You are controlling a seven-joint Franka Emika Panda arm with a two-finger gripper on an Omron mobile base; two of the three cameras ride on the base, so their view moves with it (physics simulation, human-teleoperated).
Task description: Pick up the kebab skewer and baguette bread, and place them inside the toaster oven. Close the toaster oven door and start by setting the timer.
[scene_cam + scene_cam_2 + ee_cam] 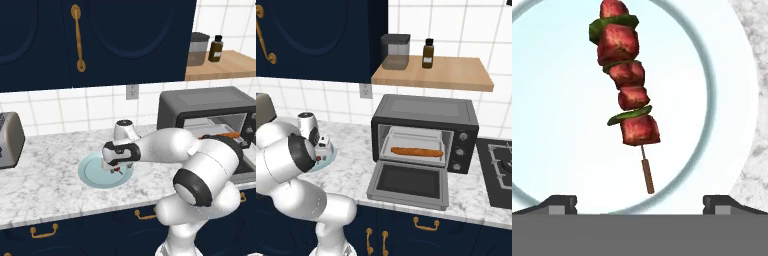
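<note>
The marble counter (pixel 45 165) carried a pale blue plate (pixel 90 172) near its middle, the silver toaster (pixel 9 140) sat at its left end, and the toaster oven (pixel 426 132) stood toward the right end against the back wall, its door (pixel 408 185) dropped flat toward the front edge. A wooden shelf (pixel 456 75) above bore a canister (pixel 395 51) and a dark bottle (pixel 427 53).

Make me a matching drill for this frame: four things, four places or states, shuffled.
1. kebab skewer
2. baguette bread
3. toaster oven door
4. hand

a. folded down flat
b. on the pale blue plate
c. open above the plate
d. on the tray inside the toaster oven

Pairs: 1-b, 2-d, 3-a, 4-c
</note>
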